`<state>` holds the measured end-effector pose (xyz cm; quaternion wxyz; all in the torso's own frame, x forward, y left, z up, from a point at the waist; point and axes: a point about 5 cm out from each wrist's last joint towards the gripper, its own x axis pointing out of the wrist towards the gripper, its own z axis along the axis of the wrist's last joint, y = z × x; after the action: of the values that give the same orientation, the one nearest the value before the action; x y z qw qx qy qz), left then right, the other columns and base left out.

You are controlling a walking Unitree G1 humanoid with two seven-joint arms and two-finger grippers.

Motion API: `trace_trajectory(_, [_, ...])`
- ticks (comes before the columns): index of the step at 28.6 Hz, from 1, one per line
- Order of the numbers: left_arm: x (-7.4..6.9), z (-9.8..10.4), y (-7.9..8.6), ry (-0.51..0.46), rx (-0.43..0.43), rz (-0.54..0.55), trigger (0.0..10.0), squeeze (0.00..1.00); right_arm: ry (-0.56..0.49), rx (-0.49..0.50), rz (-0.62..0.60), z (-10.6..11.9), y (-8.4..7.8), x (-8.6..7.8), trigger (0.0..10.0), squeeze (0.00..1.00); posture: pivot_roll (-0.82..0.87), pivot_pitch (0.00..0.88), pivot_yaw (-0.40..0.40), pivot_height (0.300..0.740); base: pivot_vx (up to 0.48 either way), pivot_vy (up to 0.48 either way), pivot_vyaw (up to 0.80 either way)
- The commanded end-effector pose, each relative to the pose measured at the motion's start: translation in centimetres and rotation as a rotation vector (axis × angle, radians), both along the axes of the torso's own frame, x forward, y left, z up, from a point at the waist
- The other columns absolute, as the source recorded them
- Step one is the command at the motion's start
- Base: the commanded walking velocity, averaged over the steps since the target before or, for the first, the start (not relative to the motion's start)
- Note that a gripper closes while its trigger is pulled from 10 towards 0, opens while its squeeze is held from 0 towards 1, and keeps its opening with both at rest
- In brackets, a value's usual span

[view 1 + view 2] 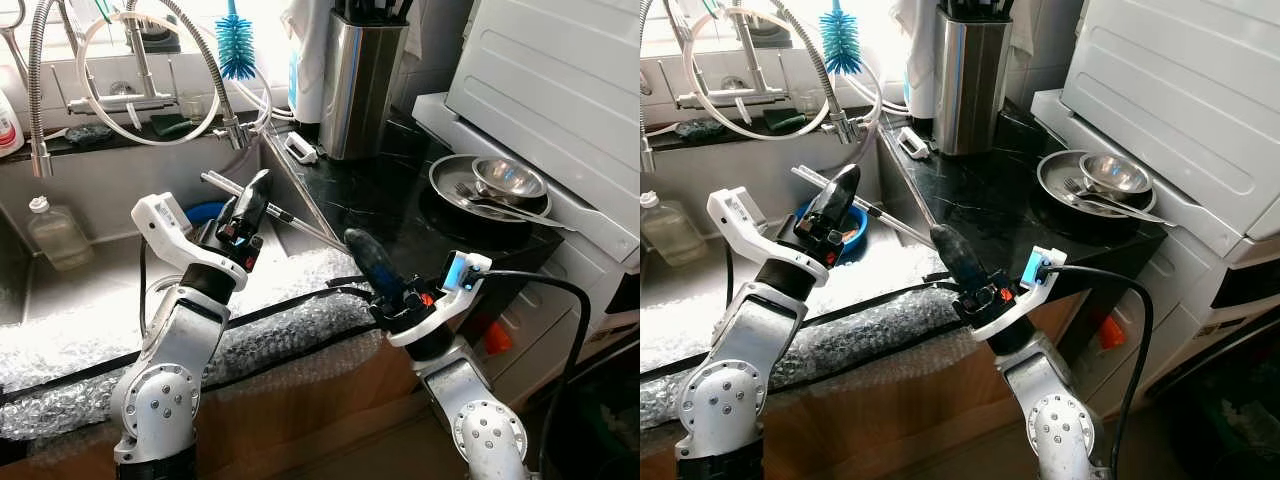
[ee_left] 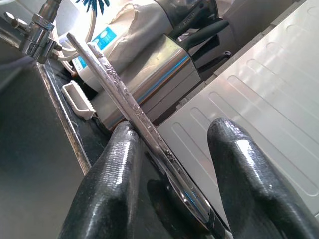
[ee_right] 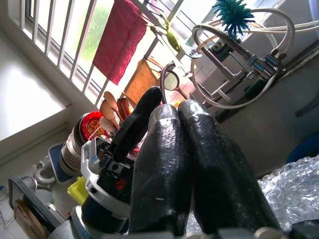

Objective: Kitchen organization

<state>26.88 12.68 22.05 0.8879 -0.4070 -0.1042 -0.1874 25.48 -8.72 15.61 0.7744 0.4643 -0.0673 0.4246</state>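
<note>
A kitchen: white appliance (image 1: 560, 90) at right, steel sink (image 1: 90, 270) at left, black bench (image 1: 380, 200) between, bubble wrap (image 1: 290, 320) along its front edge. The left tool (image 1: 248, 205) stands open around a long metal utensil (image 1: 265, 205) over the sink; gripped off-centre, it could likely pivot and drop. The right tool (image 1: 365, 255), fingers closed on the utensil's end, hovers at the bench edge.

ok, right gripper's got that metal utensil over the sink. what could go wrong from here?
1. The right gripper seems to hold the long metal utensil by one end only, so it may slip into the sink.
2. Its free end points toward the faucet hose; a swing could snag it.
3. The left gripper is nearby; the arms could collide.
</note>
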Motion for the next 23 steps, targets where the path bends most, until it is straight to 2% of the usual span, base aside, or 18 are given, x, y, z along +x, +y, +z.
trace_trajectory(1, [-0.21, 0.05, -0.22, 0.001, -0.038, -0.005, 0.0, 0.00, -0.028, -0.002, -0.005, 0.60, -0.18, -0.12, 10.0, 0.00, -0.01, 0.000, -0.077, 0.740, 0.000, 0.000, 0.00])
trace_trajectory(23, [-0.32, 0.10, -0.50, -0.008, -0.035, -0.029, 0.0, 0.00, -0.029, -0.017, 0.014, 0.40, 0.17, -0.25, 10.0, 0.00, -0.01, 0.000, -0.075, 0.740, 0.000, 0.000, 0.00])
